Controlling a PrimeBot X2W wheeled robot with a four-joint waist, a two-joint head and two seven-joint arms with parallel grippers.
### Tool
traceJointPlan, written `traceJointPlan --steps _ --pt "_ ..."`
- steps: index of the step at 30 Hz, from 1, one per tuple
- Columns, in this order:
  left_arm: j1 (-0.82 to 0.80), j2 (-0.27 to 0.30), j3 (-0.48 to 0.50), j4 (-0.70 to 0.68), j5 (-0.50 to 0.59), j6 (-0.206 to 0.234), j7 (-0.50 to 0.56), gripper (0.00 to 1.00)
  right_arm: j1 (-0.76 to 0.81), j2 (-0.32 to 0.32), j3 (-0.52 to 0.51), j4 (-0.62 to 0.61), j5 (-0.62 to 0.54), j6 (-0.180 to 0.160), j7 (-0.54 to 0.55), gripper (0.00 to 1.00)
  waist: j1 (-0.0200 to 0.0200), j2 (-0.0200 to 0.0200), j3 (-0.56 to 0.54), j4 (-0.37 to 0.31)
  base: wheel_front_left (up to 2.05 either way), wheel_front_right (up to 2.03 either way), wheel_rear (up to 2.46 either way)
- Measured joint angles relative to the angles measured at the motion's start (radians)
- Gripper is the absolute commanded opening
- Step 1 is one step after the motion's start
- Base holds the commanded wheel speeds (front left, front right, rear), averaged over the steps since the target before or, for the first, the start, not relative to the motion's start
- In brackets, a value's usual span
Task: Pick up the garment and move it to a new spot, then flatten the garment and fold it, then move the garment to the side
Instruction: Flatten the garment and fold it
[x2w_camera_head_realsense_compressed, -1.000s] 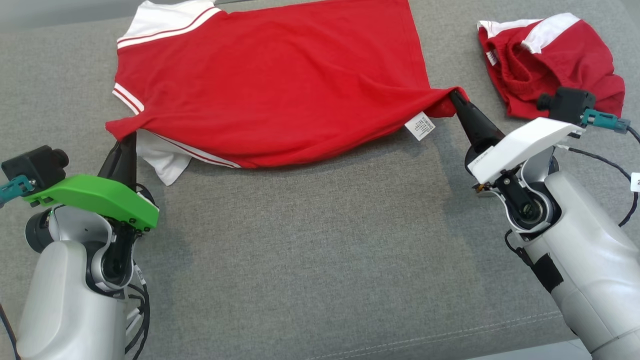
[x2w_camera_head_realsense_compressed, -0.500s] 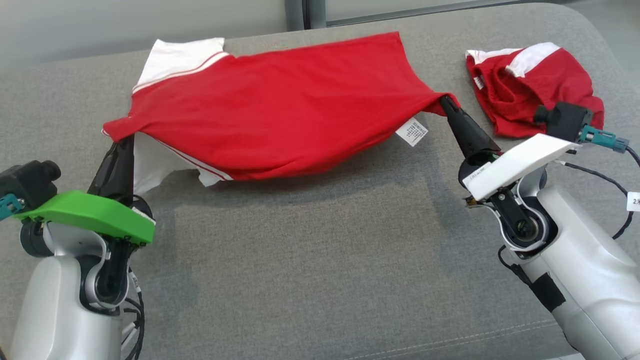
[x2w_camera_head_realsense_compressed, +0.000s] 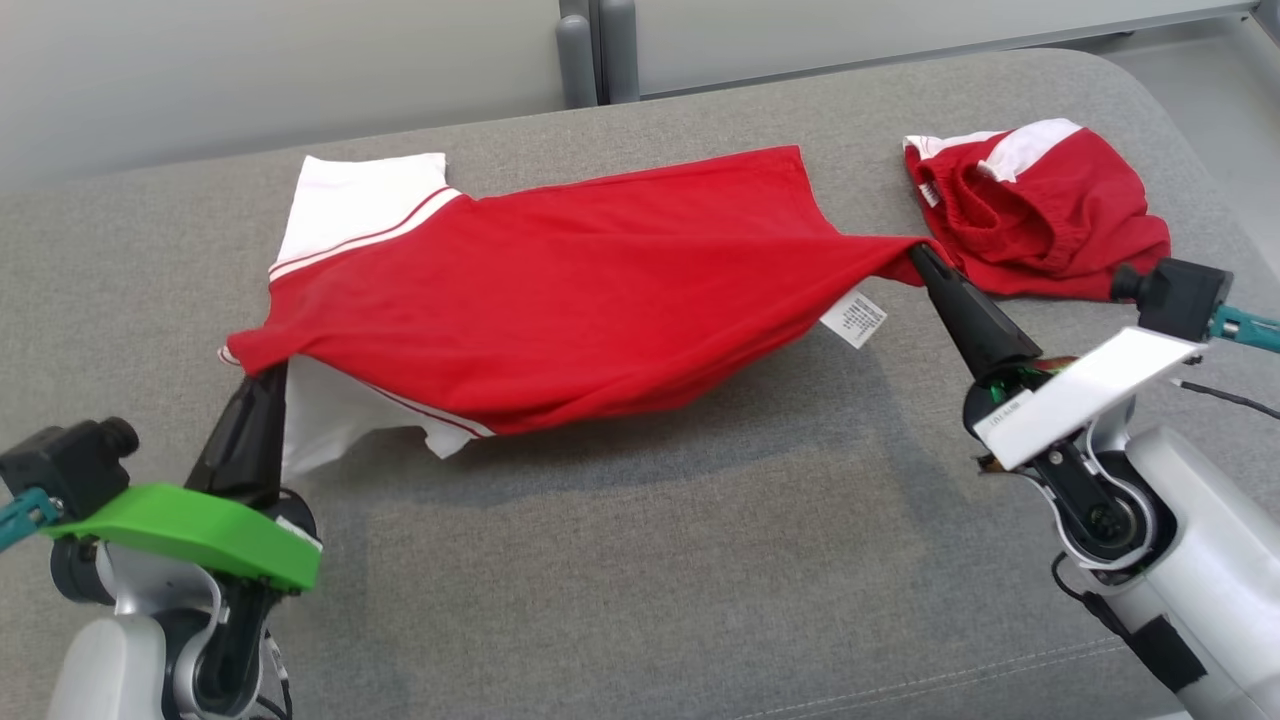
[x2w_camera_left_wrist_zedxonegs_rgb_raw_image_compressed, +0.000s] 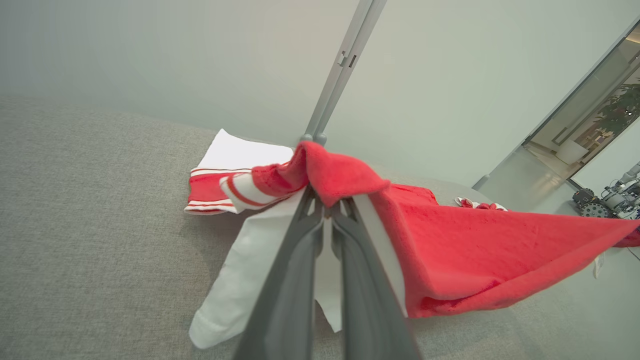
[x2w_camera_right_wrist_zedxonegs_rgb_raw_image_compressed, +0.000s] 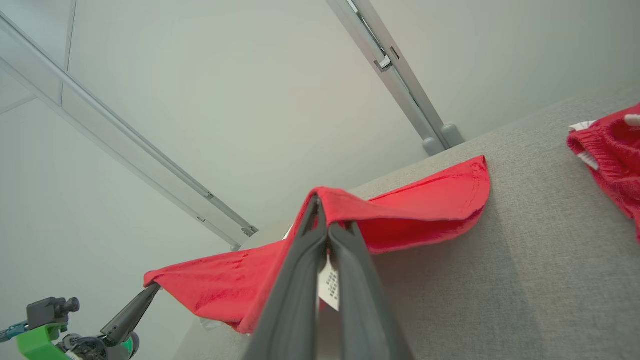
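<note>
Grey woven upholstery spreads wide and open toward the near edge. The left gripper pinches the soft red knit shirt with white striped sleeves at its shoulder, and the right gripper is clamped on its hem corner. The cloth sags between them, its far edge resting flat. A crumpled red-and-white garment lies just beyond the right gripper.

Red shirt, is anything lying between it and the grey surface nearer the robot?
Nothing visible does. The left gripper and right gripper pinch the red shirt at its near edge; crumpled red shorts lie farther right, off that path.
</note>
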Motion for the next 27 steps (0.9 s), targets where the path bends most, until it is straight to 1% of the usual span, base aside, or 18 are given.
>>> traceJointPlan --steps 4,7,11,14,17,19,21,22,23,24,27 --pt "0.045 0.003 -0.004 -0.021 -0.006 0.005 0.031 0.00 0.027 -0.029 -0.002 -0.014 0.026 0.000 0.000 0.00 0.0000 0.0000 0.006 0.002 0.00 0.00 0.00" --pt "0.054 0.006 -0.006 -0.015 -0.025 0.006 0.059 0.00 0.032 -0.030 0.002 0.001 0.046 0.000 0.014 0.00 0.0000 0.0000 0.017 0.002 0.00 0.00 0.00" --pt "0.045 0.015 -0.025 0.021 -0.027 0.021 0.105 0.00 0.027 -0.025 0.028 0.059 0.058 0.000 0.067 0.00 0.0000 0.0000 0.040 0.002 0.00 0.00 0.00" --pt "-0.009 0.019 -0.052 0.064 -0.018 0.033 0.146 0.00 -0.019 -0.019 0.037 0.117 0.059 0.000 0.105 0.00 0.0000 0.0000 0.065 0.001 0.00 0.00 0.00" --pt "-0.105 0.023 -0.065 0.109 0.015 0.051 0.161 0.00 -0.110 -0.011 0.031 0.163 0.052 -0.003 0.124 0.00 0.0000 0.0000 0.097 0.000 0.00 0.00 0.00" --pt "-0.175 0.018 -0.062 0.138 0.022 0.067 0.155 0.00 -0.174 0.007 0.016 0.191 0.040 -0.021 0.123 0.00 0.0000 0.0000 0.120 -0.001 0.00 0.00 0.00" --pt "-0.240 0.010 -0.061 0.164 0.036 0.079 0.142 0.00 -0.225 0.023 0.009 0.210 0.039 -0.025 0.123 0.00 0.0000 0.0000 0.145 -0.002 0.00 0.00 0.00" --pt "-0.269 0.003 -0.062 0.177 0.044 0.087 0.132 0.51 -0.244 0.031 0.007 0.218 0.038 -0.030 0.123 0.00 0.0000 0.0000 0.158 -0.002 0.00 0.00 0.00" --pt "-0.294 -0.002 -0.063 0.184 0.060 0.090 0.119 0.51 -0.259 0.040 0.007 0.225 0.033 -0.030 0.123 0.00 0.0000 0.0000 0.170 -0.003 0.00 0.00 0.00" --pt "-0.318 -0.008 -0.066 0.193 0.075 0.090 0.109 0.99 -0.272 0.048 0.008 0.234 0.028 -0.029 0.123 0.00 0.0000 0.0000 0.184 -0.003 0.00 0.00 0.00" --pt "-0.365 -0.021 -0.065 0.220 0.091 0.094 0.062 1.00 -0.294 0.067 0.012 0.258 0.024 -0.026 0.120 0.00 0.0000 0.0000 0.222 -0.004 0.00 0.00 0.00"
